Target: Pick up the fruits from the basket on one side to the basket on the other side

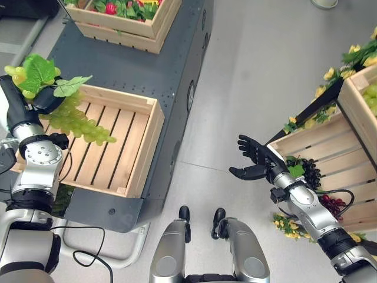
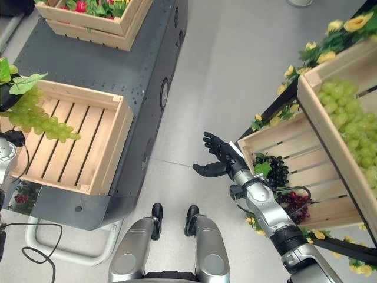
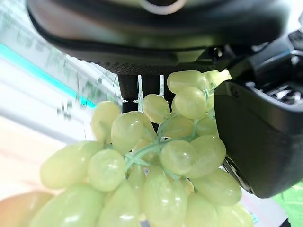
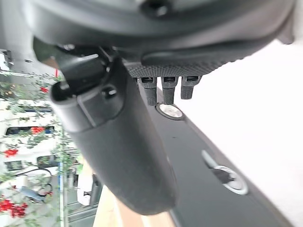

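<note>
Overhead, in the left eye view, the grapes point(image 1: 79, 122) were held by the left hand point(image 1: 44, 97), fingers curled at the stem end, above the far-left corner of the empty crate point(image 1: 138, 144). The bunch's long axis was seen slanting down from the hand toward the crate's middle, tip foremost. In the right eye view, the right hand point(image 2: 217, 158) hung open and empty over the floor, well apart, beside the dark grapes point(image 2: 275, 170). In the left wrist view, the bunch was pinched against the thumb point(image 3: 255, 137). In the right wrist view, straight fingers point(image 4: 163, 90) held nothing.
</note>
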`<state>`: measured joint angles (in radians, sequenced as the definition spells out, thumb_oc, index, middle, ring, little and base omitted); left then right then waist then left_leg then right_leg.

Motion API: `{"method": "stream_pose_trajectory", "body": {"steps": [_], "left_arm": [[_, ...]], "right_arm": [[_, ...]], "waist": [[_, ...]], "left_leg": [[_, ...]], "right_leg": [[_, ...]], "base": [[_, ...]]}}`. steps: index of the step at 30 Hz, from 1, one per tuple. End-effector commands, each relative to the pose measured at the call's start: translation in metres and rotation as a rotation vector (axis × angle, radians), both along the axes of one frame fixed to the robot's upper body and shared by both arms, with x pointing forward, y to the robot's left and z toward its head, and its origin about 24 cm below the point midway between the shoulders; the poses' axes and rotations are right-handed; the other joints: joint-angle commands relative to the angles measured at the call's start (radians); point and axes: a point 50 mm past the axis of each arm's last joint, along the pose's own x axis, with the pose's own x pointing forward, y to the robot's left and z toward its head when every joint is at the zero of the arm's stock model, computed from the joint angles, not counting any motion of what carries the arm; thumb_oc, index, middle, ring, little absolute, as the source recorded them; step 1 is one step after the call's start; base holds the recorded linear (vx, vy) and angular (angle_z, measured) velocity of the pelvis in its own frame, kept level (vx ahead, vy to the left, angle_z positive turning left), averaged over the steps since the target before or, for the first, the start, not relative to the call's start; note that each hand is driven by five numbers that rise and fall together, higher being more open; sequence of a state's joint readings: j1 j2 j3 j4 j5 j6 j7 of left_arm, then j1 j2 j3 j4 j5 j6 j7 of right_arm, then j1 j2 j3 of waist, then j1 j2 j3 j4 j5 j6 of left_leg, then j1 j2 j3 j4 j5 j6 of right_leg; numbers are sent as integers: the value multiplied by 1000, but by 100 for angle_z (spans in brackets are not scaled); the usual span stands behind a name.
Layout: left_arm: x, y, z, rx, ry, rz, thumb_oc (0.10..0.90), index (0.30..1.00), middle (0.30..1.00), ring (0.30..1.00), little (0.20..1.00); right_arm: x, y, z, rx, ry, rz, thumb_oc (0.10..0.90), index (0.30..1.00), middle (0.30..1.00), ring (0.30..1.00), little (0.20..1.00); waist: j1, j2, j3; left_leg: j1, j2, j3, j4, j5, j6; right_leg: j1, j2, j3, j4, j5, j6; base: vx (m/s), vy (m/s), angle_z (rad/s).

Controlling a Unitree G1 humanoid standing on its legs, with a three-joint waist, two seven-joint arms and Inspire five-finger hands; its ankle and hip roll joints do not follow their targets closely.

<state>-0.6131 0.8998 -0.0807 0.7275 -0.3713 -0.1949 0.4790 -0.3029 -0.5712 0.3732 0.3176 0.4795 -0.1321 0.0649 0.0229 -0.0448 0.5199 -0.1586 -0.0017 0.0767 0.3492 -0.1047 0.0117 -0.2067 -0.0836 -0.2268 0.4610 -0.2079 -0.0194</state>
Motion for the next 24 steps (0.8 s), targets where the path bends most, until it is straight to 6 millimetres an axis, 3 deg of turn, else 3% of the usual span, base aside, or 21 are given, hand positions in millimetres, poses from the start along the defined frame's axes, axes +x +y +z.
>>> {"method": "stream_pose_trajectory", "body": {"steps": [1,8,18,21,24], "left_arm": [[-4,-10,18,-82,-204,-183,400,300,300,300,300],[3,-32,2,-231,-238,-353,400,300,300,300,300],[29,-78,35,-174,-231,-593,400,300,300,300,300],[42,-105,54,-124,-226,-696,400,300,300,300,300],[48,-125,61,-94,-210,-770,400,300,300,300,300]], "right_arm": [[-2,1,17,64,-123,-12,800,900,900,900,900],[-4,12,8,78,-102,18,800,900,900,900,900],[22,22,58,127,-218,62,800,900,900,900,900],[32,42,80,239,-249,103,800,900,900,900,900],[37,59,89,337,-221,147,800,900,900,900,900]], "waist": [[-15,65,-263],[-16,74,-336],[-22,76,-426],[-26,78,-447],[-31,79,-459]], "left_leg": [[74,-82,-32,-100,-34,5],[157,-81,-58,-224,12,0],[236,-72,-96,-414,91,-10],[236,-74,-104,-436,99,-12],[239,-72,-89,-436,96,-8]], "right_leg": [[142,12,27,-188,30,15],[225,33,38,-320,87,25],[296,56,78,-502,190,49],[303,62,86,-548,219,56],[301,65,93,-548,219,55]], "base": [[96,-50,-8],[50,-62,-5],[-17,-110,2],[-59,-90,6],[-23,-49,-1]]}}
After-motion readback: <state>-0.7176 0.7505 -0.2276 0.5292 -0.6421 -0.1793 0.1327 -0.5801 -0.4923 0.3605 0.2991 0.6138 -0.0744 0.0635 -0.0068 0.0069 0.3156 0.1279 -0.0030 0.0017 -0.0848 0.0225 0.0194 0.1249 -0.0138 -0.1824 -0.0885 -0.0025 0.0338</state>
